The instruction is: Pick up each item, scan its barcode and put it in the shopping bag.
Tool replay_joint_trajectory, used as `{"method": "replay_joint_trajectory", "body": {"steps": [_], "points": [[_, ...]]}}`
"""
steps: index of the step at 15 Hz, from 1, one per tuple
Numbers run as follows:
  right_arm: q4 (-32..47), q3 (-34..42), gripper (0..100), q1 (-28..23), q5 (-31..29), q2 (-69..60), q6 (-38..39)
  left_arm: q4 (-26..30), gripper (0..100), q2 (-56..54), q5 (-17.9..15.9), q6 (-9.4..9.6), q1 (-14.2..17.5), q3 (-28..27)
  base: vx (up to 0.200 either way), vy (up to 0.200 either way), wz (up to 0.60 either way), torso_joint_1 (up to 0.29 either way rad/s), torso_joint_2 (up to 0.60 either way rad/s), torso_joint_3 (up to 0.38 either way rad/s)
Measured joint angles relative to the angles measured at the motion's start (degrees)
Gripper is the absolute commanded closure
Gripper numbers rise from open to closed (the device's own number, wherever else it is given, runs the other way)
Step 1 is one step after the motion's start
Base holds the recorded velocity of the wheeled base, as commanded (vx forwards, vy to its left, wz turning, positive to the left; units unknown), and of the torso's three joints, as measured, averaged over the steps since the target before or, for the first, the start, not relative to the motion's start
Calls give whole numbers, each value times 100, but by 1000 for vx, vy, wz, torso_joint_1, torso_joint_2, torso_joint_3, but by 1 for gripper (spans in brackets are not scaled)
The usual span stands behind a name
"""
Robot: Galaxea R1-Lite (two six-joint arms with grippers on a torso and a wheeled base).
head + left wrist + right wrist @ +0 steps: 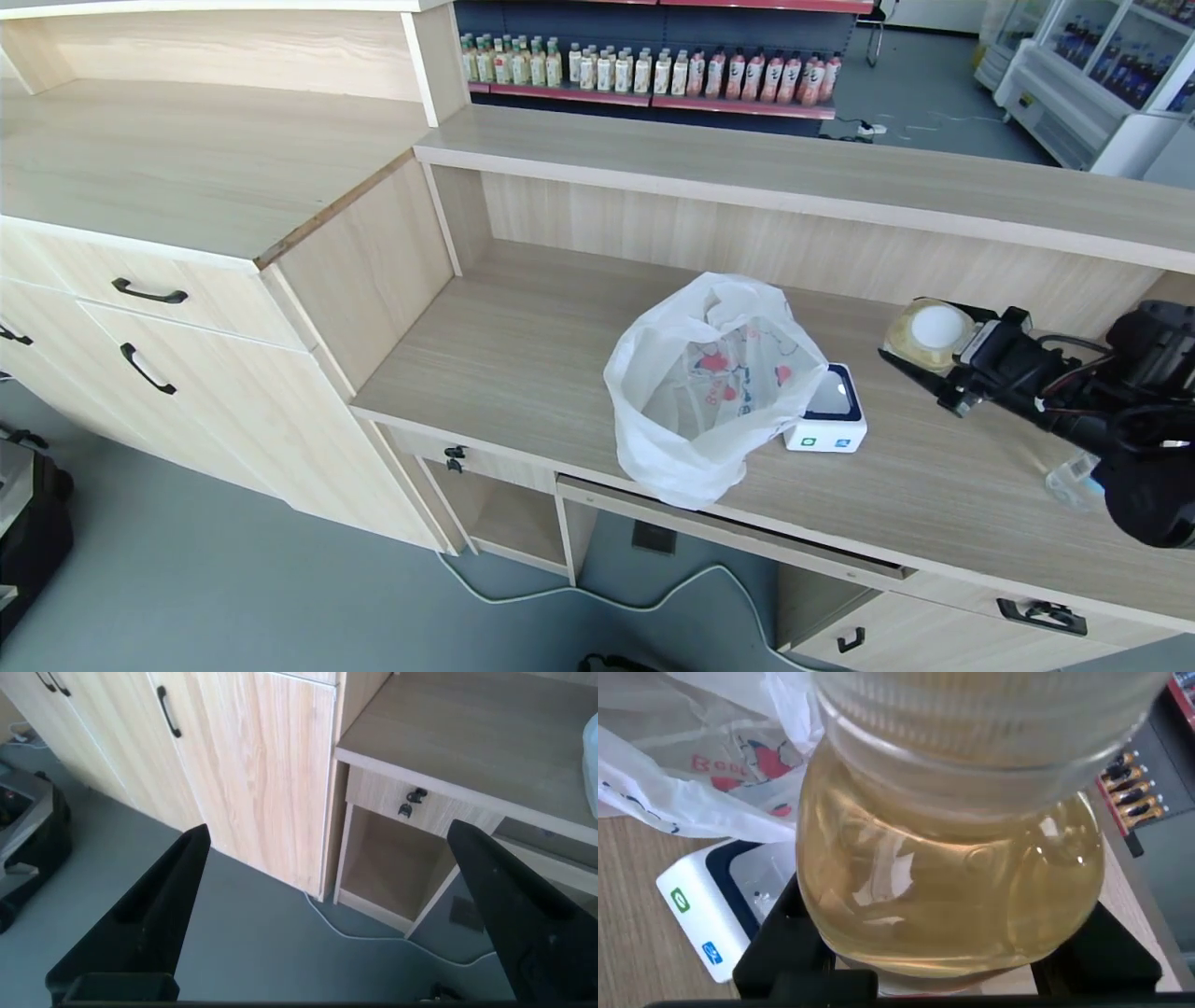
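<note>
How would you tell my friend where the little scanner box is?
Find the low wooden counter, then the white shopping bag standing on it. The scanner sits beside the bag, toward the robot's right. It's the only small white box, with a dark screen on top.

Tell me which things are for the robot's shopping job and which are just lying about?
For the job: yellow bottle in the right tool, shopping bag, scanner.

Just lying about: shelf bottles behind the counter, fridge, floor cable.
</note>
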Motion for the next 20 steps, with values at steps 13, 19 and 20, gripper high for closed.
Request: {"method": "replay_joint_trajectory", "body": {"steps": [13,19,20], "points": [[-936,-154,100,302,35,777,39,2,0,0,2,2,0,0,0,0,0,0,0,0],[-1182,-232,100,369,33,1089,195,2,0,0,2,2,0,0,0,0,0,0,0,0],[-1180,-241,100,369,33,1117,197,0,0,0,2,2,0,0,0,0,0,0,0,0]]}}
